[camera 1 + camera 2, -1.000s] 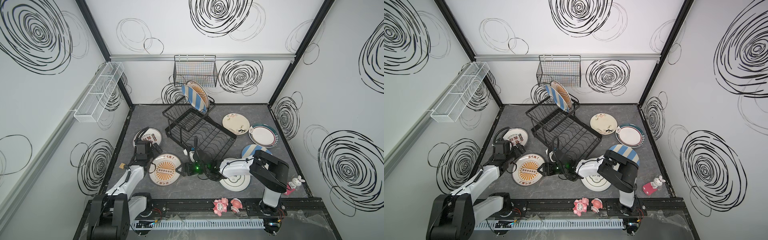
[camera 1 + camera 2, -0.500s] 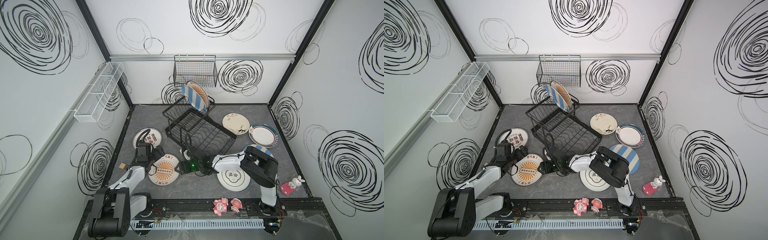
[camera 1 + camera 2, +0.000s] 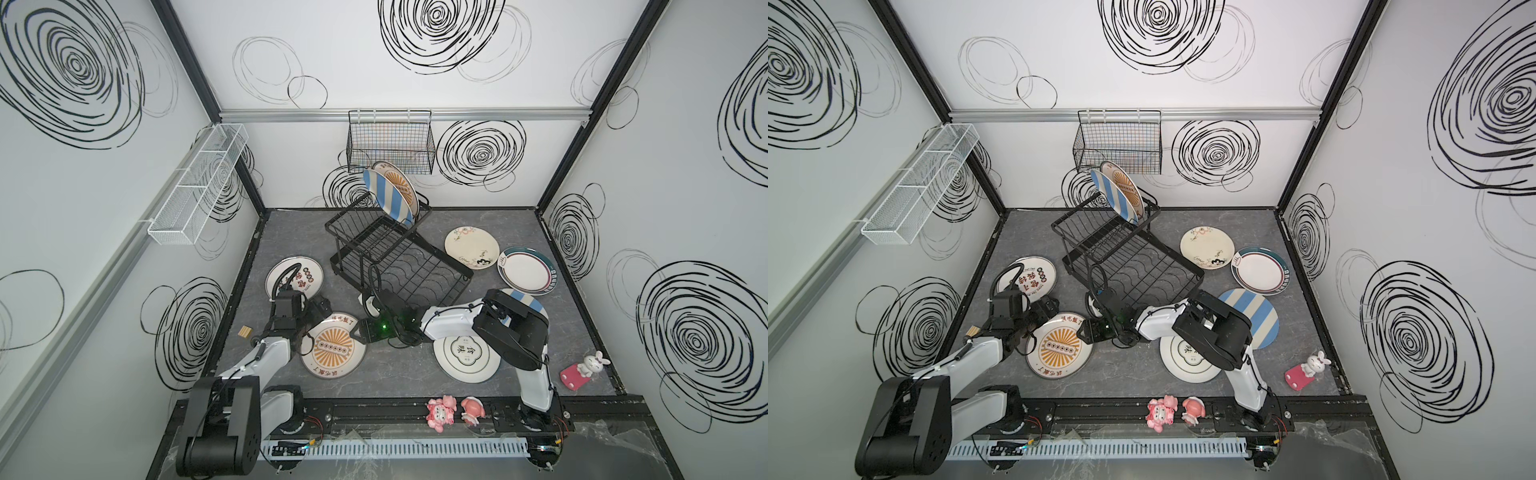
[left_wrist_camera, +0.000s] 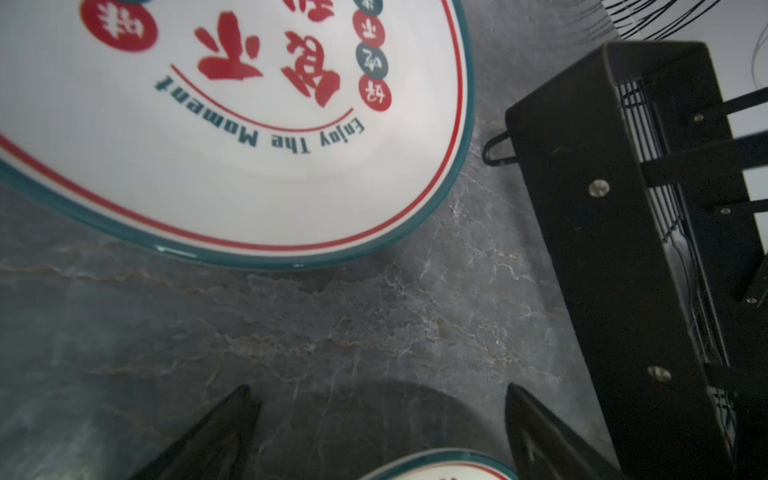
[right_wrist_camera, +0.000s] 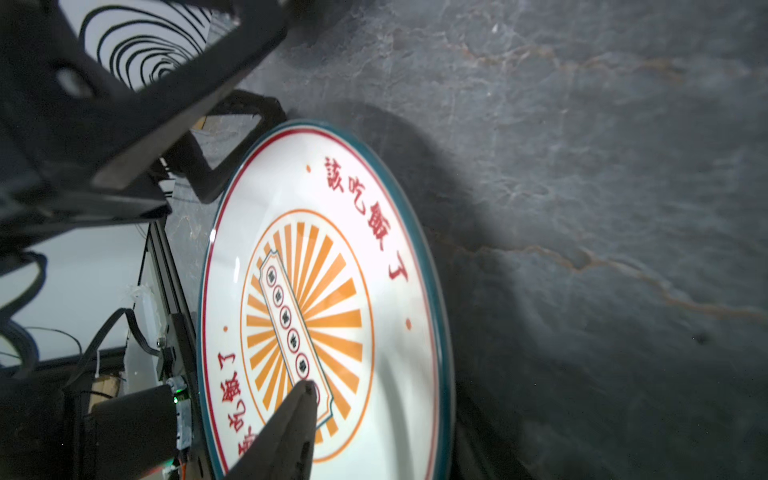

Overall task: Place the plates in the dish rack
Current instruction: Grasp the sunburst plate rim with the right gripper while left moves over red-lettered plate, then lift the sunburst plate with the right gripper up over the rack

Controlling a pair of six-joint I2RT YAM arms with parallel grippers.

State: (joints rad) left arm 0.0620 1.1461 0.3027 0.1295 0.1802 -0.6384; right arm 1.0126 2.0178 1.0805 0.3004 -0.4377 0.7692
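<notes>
Right end effector [image 3: 357,332] astride glossy sunburst plate [image 3: 332,353], grip unclear; left end effector [image 4: 378,388] wide.

In the right wrist view both fingers of the right gripper [image 3: 356,332] show, one lying over the sunburst plate [image 5: 324,311]. The other shows dark just beyond the rim, but whether it grips cannot be told, and the picture's edge cuts the plate off. In both top views the right arm [image 3: 511,332] covers part of the medallion plate [image 3: 1183,365] and the flat striped plate [image 3: 1262,322]. In the left wrist view the red-lettered plate [image 4: 232,174] runs past 2 edges, and the dish rack [image 4: 615,249] is cut off.
</notes>
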